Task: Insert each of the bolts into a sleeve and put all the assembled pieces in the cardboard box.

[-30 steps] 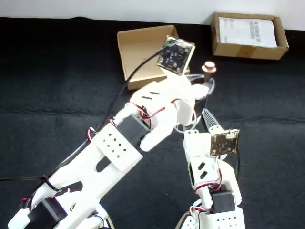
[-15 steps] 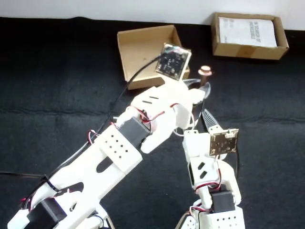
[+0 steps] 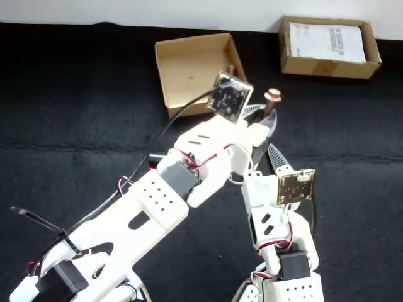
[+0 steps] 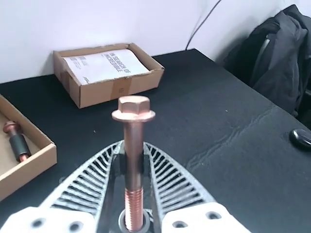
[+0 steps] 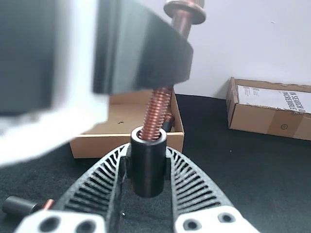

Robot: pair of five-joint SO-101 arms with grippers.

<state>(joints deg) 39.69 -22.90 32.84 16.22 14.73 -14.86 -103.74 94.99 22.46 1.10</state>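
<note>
Copper bolt [image 4: 133, 110] pinched in left gripper [image 4: 132, 146], tip inside black sleeve [image 5: 147, 171] pinched in right gripper [image 5: 147, 149]; box [image 4: 30, 161] holds 1 piece [image 4: 15, 141].

We see two arms of white printed plastic, the left arm [image 3: 151, 201] and the right arm [image 3: 280, 251]. Black motors [image 3: 178, 176] sit at the joints, with thin red, black and white wires [image 3: 196, 151] looping between them. A black cable [image 3: 179, 108] runs to a small circuit board [image 3: 230, 96] on the left wrist; the right wrist bears a similar board [image 3: 296, 187]. The left end effector [image 4: 131, 153] and right end effector [image 5: 148, 150] have dark grey fingers [image 4: 92, 179] with ribbed lattice faces, and dark screw holes [image 4: 75, 225] at the base.
</note>
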